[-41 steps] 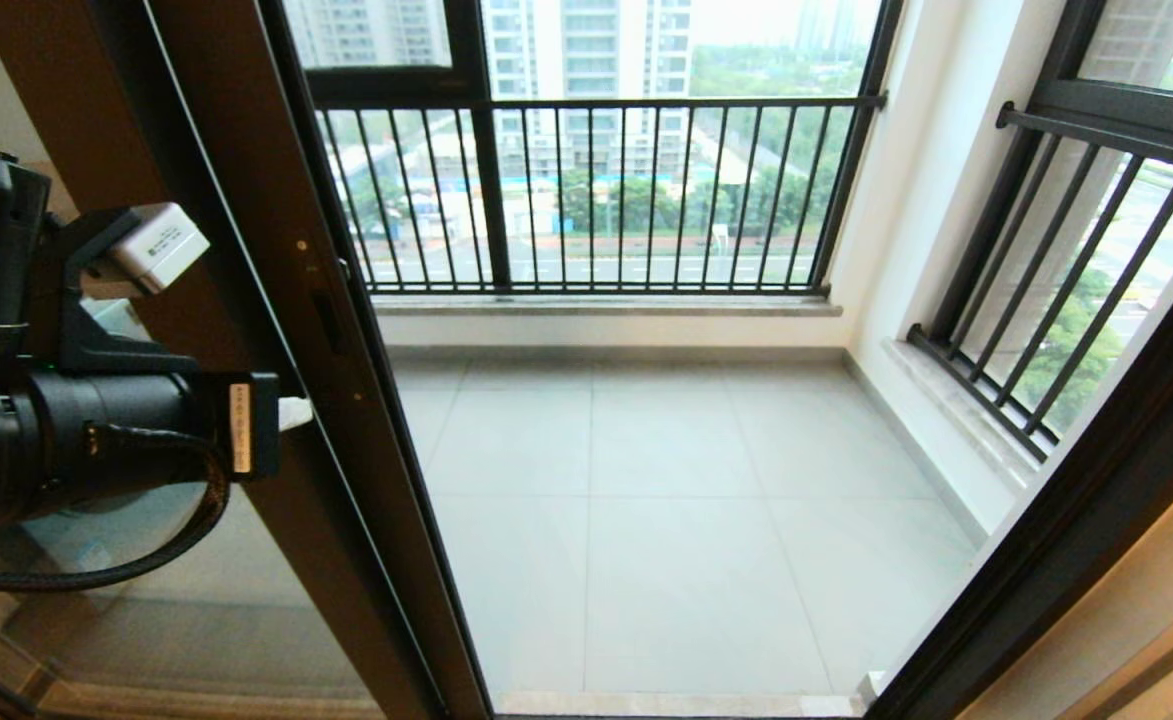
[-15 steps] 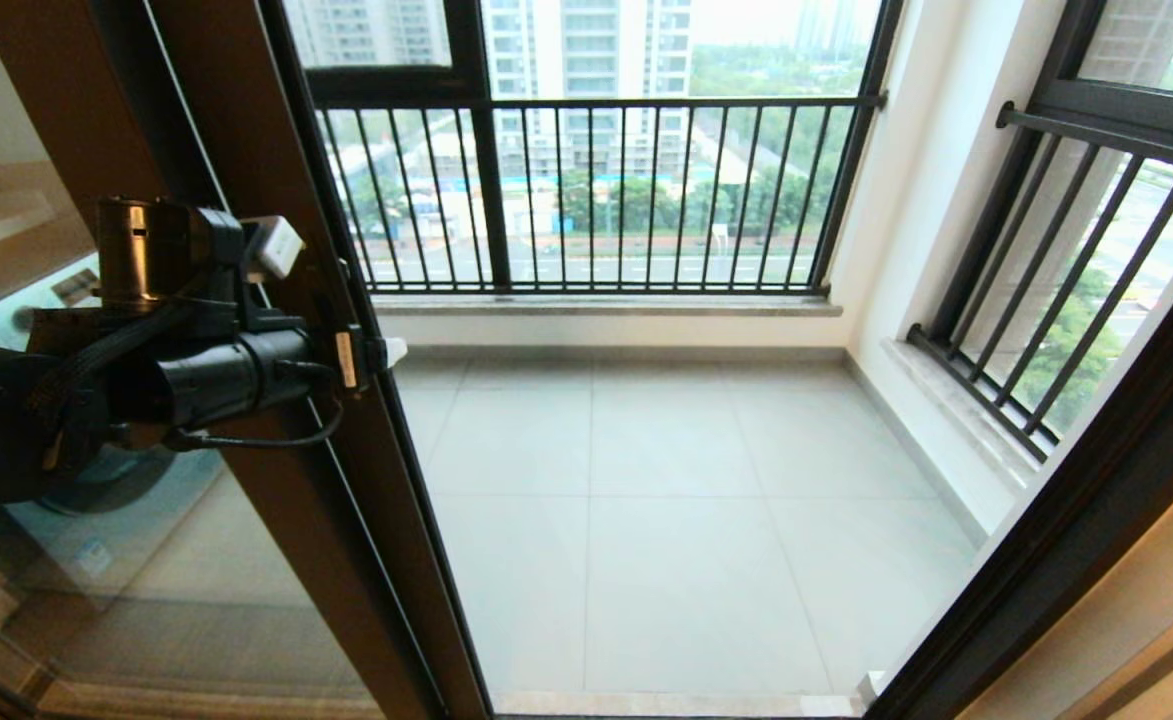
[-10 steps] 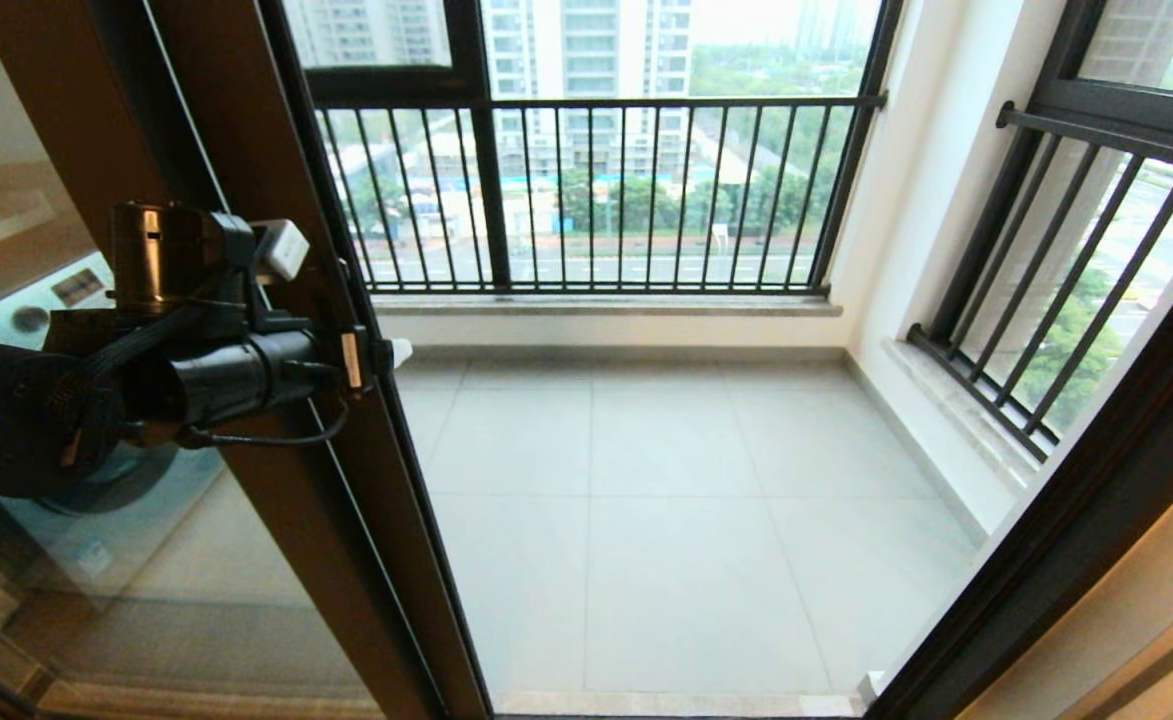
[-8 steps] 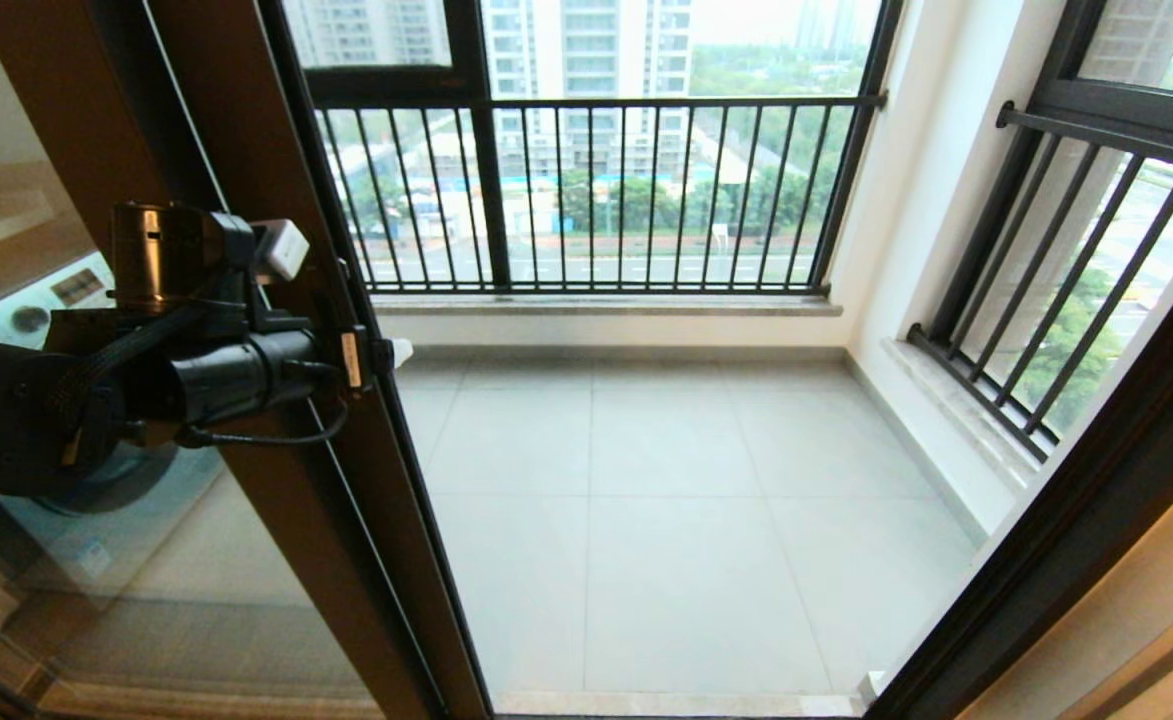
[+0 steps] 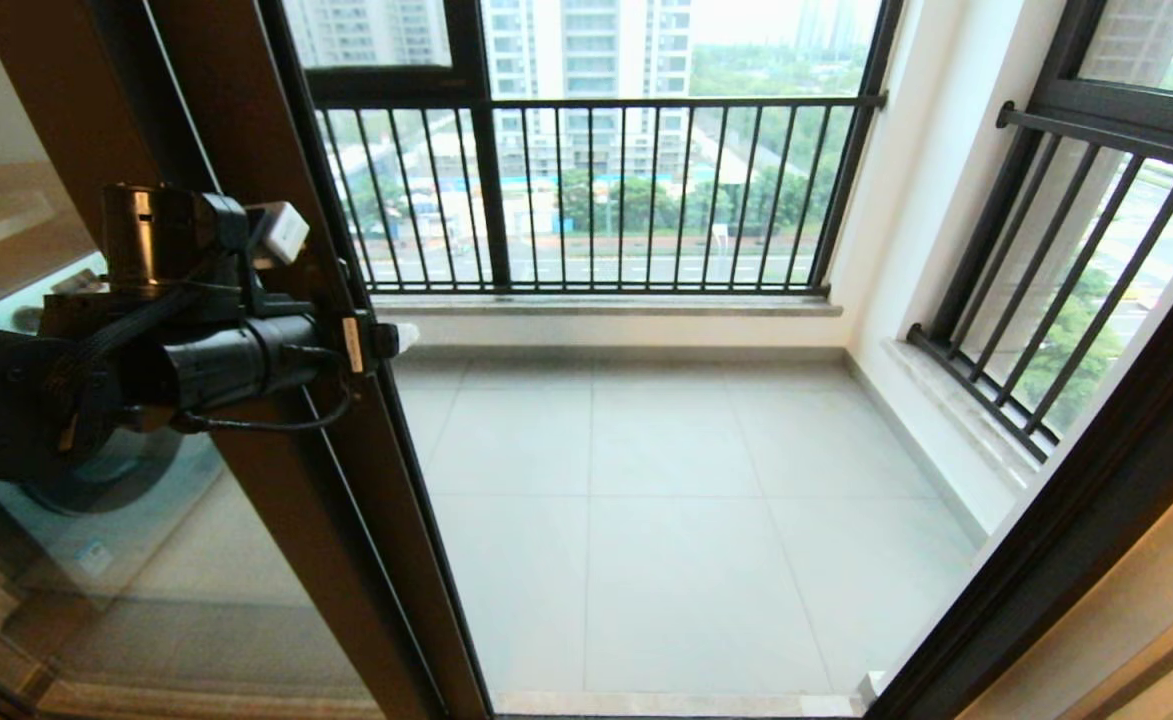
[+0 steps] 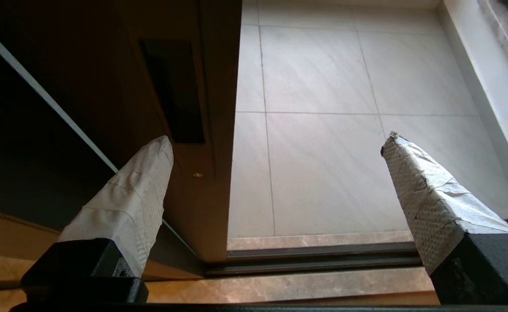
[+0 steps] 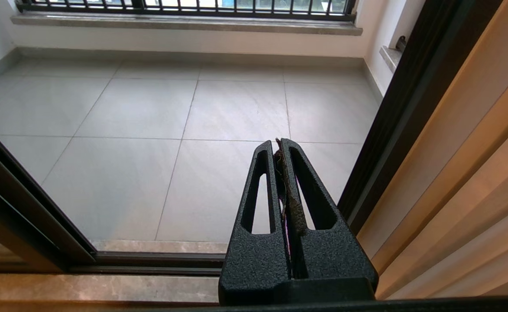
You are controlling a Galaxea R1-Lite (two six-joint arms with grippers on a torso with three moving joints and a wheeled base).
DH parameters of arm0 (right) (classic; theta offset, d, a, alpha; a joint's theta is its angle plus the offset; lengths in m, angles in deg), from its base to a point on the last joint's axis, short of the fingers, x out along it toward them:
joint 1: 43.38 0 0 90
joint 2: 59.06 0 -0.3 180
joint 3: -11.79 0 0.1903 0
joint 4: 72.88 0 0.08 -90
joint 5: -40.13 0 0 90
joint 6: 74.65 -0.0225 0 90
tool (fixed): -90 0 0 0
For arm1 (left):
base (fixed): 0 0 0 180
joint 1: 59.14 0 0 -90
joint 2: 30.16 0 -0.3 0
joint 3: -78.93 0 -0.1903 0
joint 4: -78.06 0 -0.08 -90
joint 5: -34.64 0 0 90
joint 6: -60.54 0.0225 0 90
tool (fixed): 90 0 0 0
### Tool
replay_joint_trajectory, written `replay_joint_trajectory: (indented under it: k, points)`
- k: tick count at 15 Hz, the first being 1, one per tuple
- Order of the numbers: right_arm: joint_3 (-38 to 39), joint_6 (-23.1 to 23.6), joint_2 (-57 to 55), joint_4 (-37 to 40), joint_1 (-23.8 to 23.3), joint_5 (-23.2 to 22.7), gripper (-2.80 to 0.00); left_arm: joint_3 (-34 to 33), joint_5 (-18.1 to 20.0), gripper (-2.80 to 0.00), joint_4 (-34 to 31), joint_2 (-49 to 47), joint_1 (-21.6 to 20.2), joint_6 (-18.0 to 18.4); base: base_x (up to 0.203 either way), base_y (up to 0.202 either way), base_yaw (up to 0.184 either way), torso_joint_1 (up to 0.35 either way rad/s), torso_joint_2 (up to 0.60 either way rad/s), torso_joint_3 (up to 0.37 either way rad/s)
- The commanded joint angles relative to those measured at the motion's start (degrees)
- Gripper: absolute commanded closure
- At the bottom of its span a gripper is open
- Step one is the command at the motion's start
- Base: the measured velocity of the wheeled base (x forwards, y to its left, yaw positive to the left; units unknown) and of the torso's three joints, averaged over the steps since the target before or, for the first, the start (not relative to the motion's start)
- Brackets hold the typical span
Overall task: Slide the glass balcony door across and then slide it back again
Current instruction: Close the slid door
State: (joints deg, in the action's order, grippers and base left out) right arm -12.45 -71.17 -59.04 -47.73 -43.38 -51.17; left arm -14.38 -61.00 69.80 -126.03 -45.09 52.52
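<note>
At the far left of the head view, the glass balcony door stood slid aside, its dark brown frame running steeply from the top down to the threshold. Through its pane I could make out a washing machine on the far side. My left arm reached in level from the left, and my left claw sat at the door's leading edge, near the slim black handle slot. In the left wrist view my two paper-wrapped fingers were spread wide and released, grasping nothing: one finger lay in front of the brown stile just below the slot, the other stood out over the balcony floor, so the door's edge fell between them. Whether the near finger touched the frame I could not tell.

To the right of the door edge the doorway was open onto the grey tiled balcony floor. Beyond it a black-barred railing ran across the far side above a stone sill, with tall buildings and trees outside. A second railing lined the window on the right-hand wall.

Farther right, the dark door jamb slanted down to the threshold, with beige wall panelling beside it. My right claw showed only in its own wrist view, clenched with its black fingers pressed together on nothing, hanging low before the threshold track and apart from the door.
</note>
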Motion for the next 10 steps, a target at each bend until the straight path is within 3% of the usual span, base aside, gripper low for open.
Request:
replay_joint_trajectory:
  k: [1,10]
  points:
    - [0.0,0.0,0.0,0.0,0.0,0.0,0.0,0.9,-0.1,-2.8,0.1,-1.0,0.0,-0.1,0.0,0.0,0.0,0.0,0.0,0.0]
    - [0.0,0.0,0.0,0.0,0.0,0.0,0.0,1.2,1.3,-2.8,-0.2,-0.9,0.3,-0.2,0.0,0.0,0.0,0.0,0.0,0.0]
